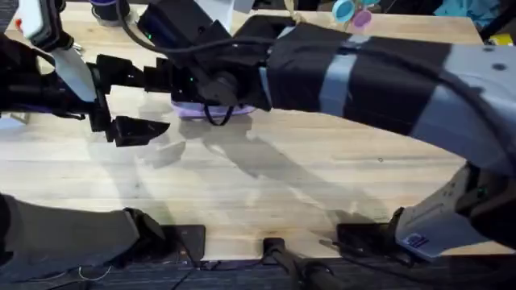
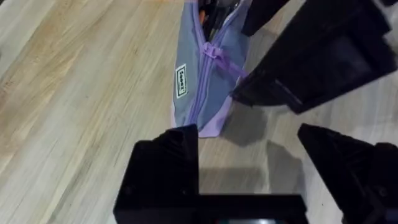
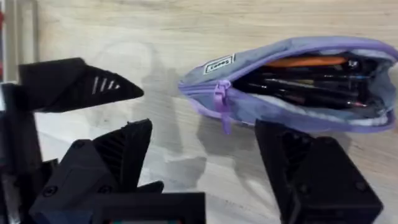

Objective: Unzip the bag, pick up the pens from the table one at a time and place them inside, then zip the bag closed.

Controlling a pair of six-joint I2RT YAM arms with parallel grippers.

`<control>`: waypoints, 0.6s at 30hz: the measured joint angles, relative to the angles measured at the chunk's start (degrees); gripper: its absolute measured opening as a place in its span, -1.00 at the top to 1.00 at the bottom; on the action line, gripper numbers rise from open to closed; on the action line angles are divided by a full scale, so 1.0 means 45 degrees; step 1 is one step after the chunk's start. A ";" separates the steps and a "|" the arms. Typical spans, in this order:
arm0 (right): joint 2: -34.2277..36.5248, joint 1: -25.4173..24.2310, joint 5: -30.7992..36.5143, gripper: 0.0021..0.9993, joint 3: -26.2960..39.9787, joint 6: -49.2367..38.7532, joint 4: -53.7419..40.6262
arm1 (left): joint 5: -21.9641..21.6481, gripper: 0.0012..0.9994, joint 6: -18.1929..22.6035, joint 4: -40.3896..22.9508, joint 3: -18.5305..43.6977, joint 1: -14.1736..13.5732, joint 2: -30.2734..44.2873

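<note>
R arm (image 1: 387, 72) stretched across table, both jaws open, empty, near bag (image 3: 292, 84).

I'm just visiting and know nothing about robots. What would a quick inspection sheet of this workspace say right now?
Surface: light wooden plank table, grain visible.
Job's things: the bag lies on the table, zipper mostly open with its pull near one end; dark pens and something orange lie inside.
Clutter: a teal and pink item at the table's far edge, too blurred to name.
Grippers: left gripper open, empty, just short of the bag's end; right gripper open, empty, beside the bag.
Cables: dark cables along the near edge by the arm bases.
Surroundings: nothing seen clearly.
</note>
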 joint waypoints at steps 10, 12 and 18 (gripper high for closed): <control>0.0498 0.0000 0.0006 -0.98 0.0000 0.0005 0.0547 | -0.0001 -0.99 0.0000 0.0000 0.0000 0.0000 0.0000; 0.0674 0.0000 0.0035 -0.93 0.0000 0.0005 0.0681 | -0.0004 -0.99 0.0000 0.0000 0.0000 0.0000 0.0005; 0.1040 -0.0009 0.0098 -0.75 0.0000 0.0001 0.0937 | 0.0000 -0.99 0.0000 0.0043 0.0000 0.0000 0.0000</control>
